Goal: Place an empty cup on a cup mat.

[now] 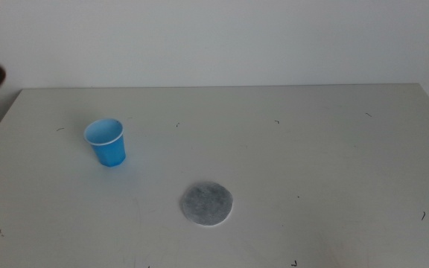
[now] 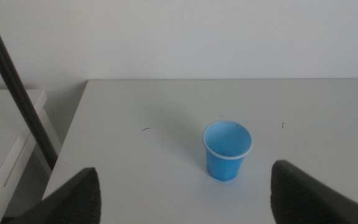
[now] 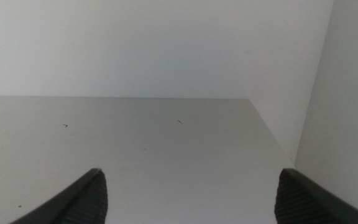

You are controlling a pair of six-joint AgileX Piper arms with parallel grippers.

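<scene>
Both tools gape wide and empty, the left tool (image 2: pixel 185 199) lined up with the upright cup (image 2: pixel 227 150) just ahead, the right tool (image 3: pixel 188 199) facing bare desk (image 3: pixel 135 149).

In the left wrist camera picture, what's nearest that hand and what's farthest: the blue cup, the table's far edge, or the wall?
From the open left hand:
1. The blue cup, just ahead on the table.
2. The table's far edge, behind the cup.
3. The wall, beyond that edge.
The right hand waits elsewhere, open.
</scene>
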